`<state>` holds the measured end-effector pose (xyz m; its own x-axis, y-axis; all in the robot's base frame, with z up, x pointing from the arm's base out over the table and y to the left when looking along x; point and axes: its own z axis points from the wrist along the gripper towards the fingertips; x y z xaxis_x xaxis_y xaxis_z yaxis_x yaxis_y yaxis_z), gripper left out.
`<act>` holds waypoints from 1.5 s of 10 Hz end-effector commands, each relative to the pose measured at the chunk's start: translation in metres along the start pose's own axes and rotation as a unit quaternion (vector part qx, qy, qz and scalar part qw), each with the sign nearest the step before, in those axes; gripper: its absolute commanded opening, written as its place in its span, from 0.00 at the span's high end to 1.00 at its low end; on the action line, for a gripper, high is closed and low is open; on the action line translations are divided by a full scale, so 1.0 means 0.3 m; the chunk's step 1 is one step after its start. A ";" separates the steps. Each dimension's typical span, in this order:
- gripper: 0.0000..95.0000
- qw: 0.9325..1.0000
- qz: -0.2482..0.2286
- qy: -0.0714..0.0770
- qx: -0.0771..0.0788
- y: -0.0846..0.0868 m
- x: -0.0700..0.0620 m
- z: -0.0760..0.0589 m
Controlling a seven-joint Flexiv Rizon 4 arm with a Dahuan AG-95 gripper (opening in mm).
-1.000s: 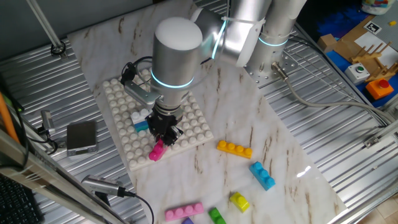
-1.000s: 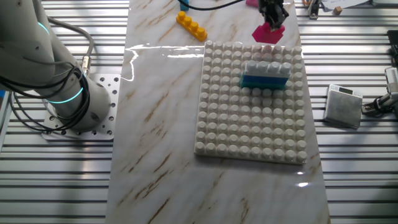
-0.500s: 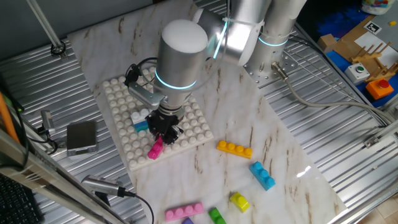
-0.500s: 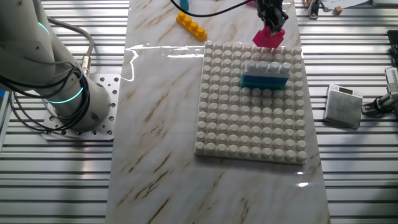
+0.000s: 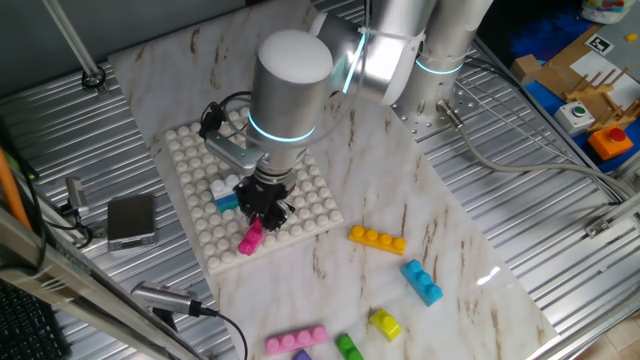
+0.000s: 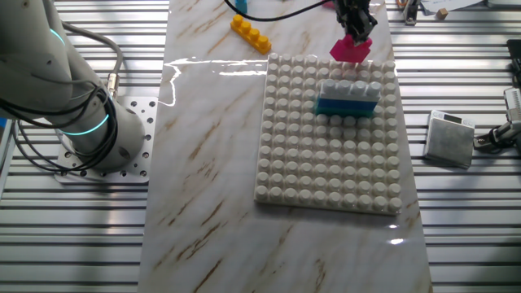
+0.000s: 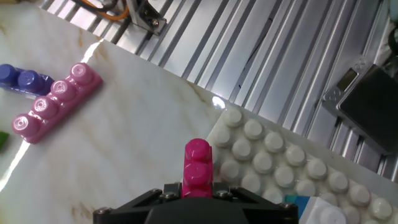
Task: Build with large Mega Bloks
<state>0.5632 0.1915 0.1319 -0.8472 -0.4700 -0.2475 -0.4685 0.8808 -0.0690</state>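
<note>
Magenta brick (image 7: pixel 198 163) — pinched between fingers (image 7: pixel 155 199)

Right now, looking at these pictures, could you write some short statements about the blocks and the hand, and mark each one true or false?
1. The hand holds a magenta block. True.
2. A white block sits on a blue block on the baseplate. True.
3. The orange block is pressed onto the baseplate. False: it lies on the marble board, apart from the baseplate.
4. The magenta block is over the middle of the baseplate. False: it is at the edge, near a corner.
5. A light pink block lies on the board beside a purple one. True.
</note>
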 end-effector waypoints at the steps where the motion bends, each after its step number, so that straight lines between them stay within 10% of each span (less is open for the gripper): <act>1: 1.00 1.000 0.000 0.012 -0.025 0.001 0.010 -0.005; 9: 1.00 0.996 0.040 0.069 -0.030 0.001 0.010 -0.005; 15: 1.00 0.998 0.057 0.016 -0.005 -0.073 0.012 -0.055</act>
<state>0.5628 0.1730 0.1457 -0.9075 -0.3692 -0.2005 -0.3722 0.9278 -0.0238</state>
